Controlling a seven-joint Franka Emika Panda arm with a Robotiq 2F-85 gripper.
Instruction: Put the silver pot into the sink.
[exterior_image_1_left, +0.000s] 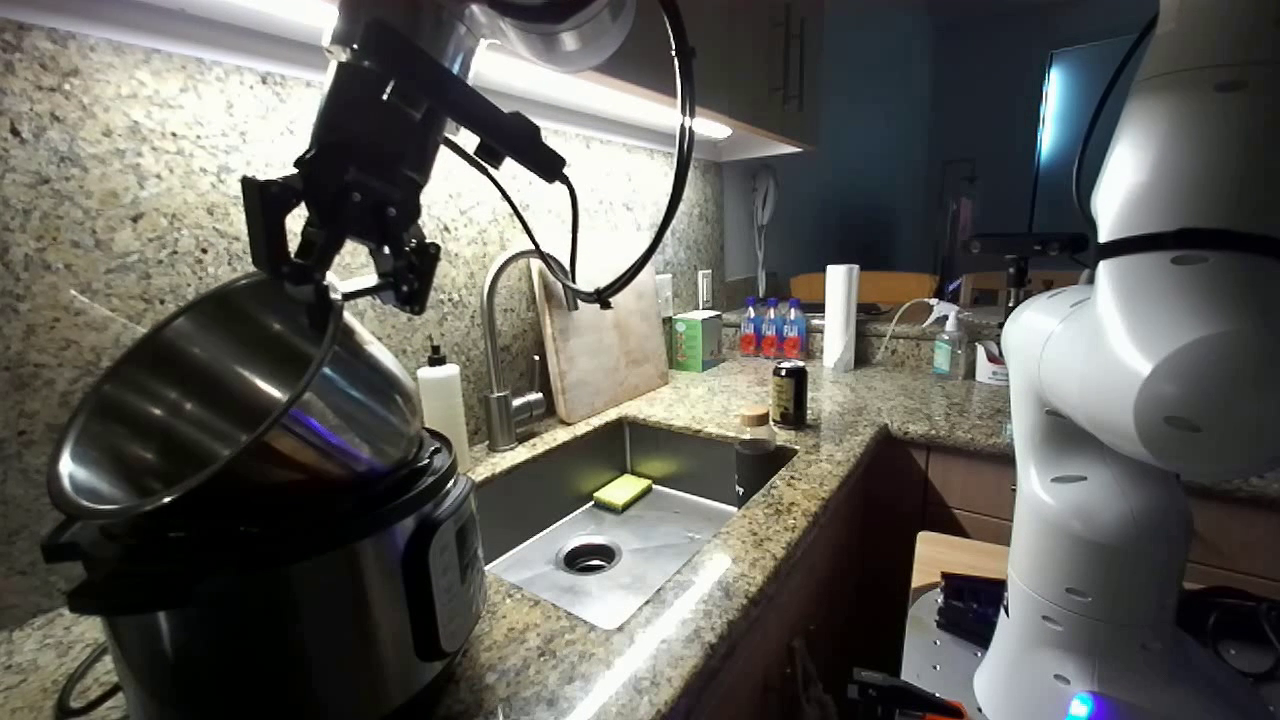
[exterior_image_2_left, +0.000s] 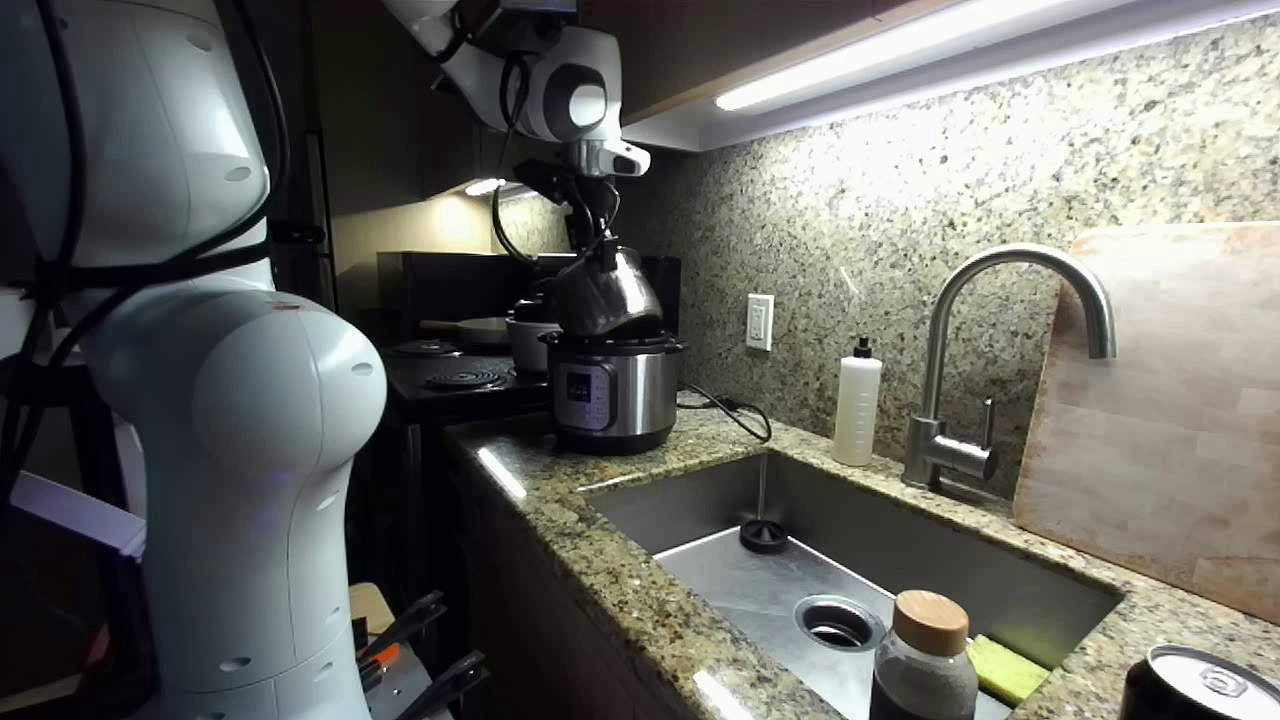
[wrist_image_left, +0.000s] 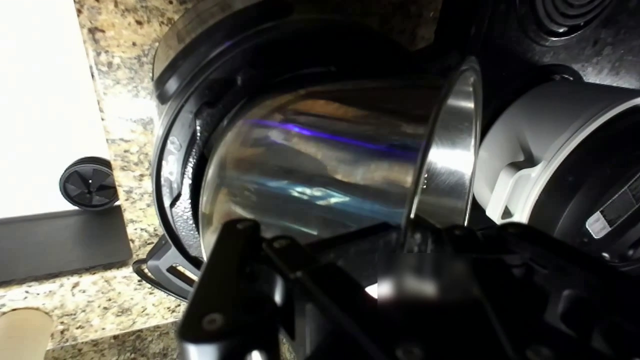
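The silver pot (exterior_image_1_left: 360, 405) hangs tipped over the black-rimmed multicooker, its mouth slanting away from the sink. Its base is down in or just over the cooker's opening; contact there cannot be made out. My gripper (exterior_image_1_left: 322, 298) is shut on the pot's rim, pinching the wall from above. In the wrist view the silver pot (wrist_image_left: 310, 160) lies sideways across the picture, and the dark fingers cover the gripped bit of rim. The steel sink (exterior_image_2_left: 720, 575) is set in the granite counter beside the cooker, with a round drain in its floor.
The multicooker (exterior_image_2_left: 645, 395) stands at the counter's end by the stove, where a white pot (wrist_image_left: 515, 150) sits. A gooseneck faucet (exterior_image_1_left: 490, 340) and white bottle (exterior_image_2_left: 857, 405) stand behind the sink. A sponge (exterior_image_1_left: 622, 492) and wooden-capped bottle (exterior_image_2_left: 930, 640) are at its far end.
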